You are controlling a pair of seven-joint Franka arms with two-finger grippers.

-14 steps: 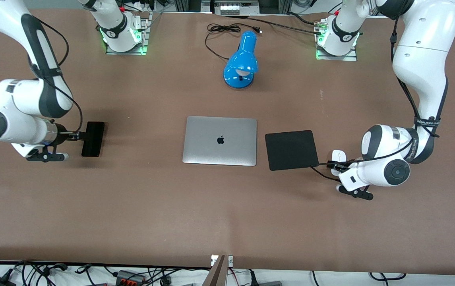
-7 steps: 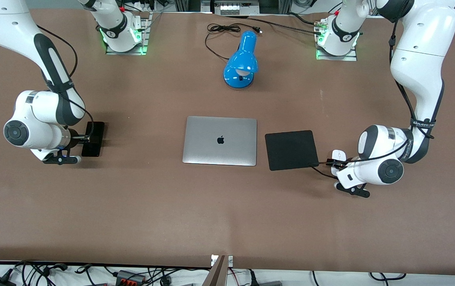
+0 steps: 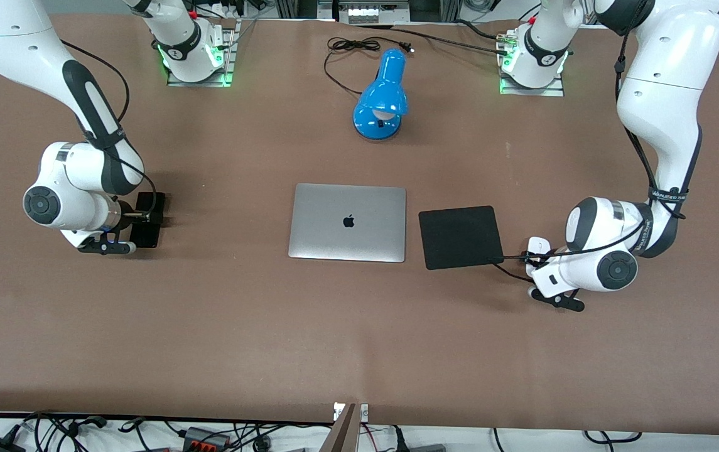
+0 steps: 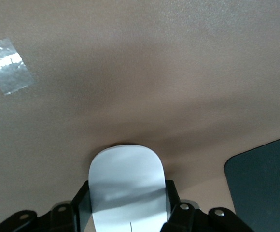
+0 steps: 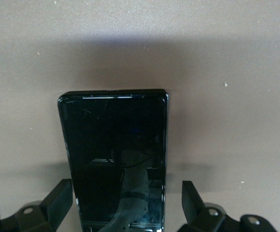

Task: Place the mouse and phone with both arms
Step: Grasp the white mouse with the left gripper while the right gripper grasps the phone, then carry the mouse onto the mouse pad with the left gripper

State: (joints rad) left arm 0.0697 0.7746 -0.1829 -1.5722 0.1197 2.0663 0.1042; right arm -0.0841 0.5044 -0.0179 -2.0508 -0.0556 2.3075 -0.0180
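The white oval mouse point(image 3: 538, 243) lies on the brown table beside the black mouse pad point(image 3: 459, 236), toward the left arm's end. My left gripper point(image 3: 536, 254) is low over it. In the left wrist view both black fingers point(image 4: 82, 205) press the sides of the mouse point(image 4: 127, 183). The black phone point(image 3: 145, 235) lies flat toward the right arm's end. My right gripper point(image 3: 139, 220) is low over it. In the right wrist view the phone point(image 5: 113, 145) lies between the spread fingers point(image 5: 58, 200), with a gap on one side.
A closed silver laptop point(image 3: 347, 221) sits mid-table beside the mouse pad. A blue desk lamp point(image 3: 382, 97) with a black cable point(image 3: 353, 45) lies near the arm bases. A piece of clear tape point(image 4: 9, 65) is stuck on the table near the mouse.
My right arm has moved toward the table's middle and now covers more of the phone. My left gripper has crept a little over the mouse. Mouse and phone have stayed in place.
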